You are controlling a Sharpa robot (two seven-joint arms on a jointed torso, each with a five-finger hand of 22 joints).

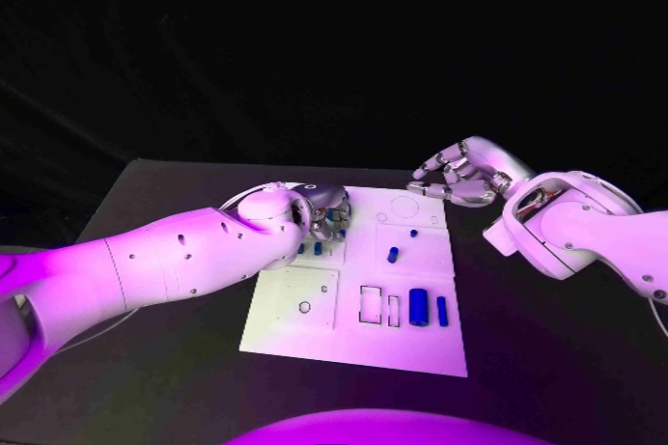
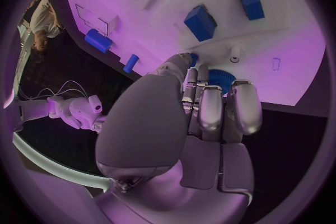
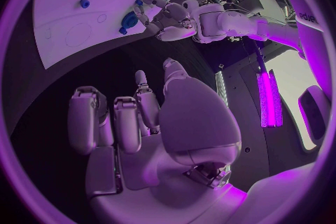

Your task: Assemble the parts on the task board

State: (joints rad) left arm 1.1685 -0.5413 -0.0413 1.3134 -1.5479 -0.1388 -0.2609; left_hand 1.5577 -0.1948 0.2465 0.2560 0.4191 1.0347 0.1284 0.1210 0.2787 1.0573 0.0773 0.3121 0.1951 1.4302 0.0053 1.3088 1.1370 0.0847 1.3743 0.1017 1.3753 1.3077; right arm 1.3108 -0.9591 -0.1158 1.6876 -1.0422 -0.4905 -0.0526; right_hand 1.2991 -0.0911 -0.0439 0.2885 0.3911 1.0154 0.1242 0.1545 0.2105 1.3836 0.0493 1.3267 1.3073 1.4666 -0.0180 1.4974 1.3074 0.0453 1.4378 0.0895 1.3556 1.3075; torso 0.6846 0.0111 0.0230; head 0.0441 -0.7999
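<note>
Here the silver left hand [image 1: 318,206] reaches for a small blue round part [image 2: 221,77] on the white task board [image 1: 299,324]; the silver right hand [image 1: 462,175] (beyond the board's far edge) hovers, fingers curled on nothing.

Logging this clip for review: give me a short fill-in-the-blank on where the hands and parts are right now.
1. The left hand is over the ____ end of the board.
2. The right hand holds ____.
3. The large cylinder lies at the board's ____ end.
4. The parts are coloured ____.

Missing words: far; nothing; near; blue
</note>
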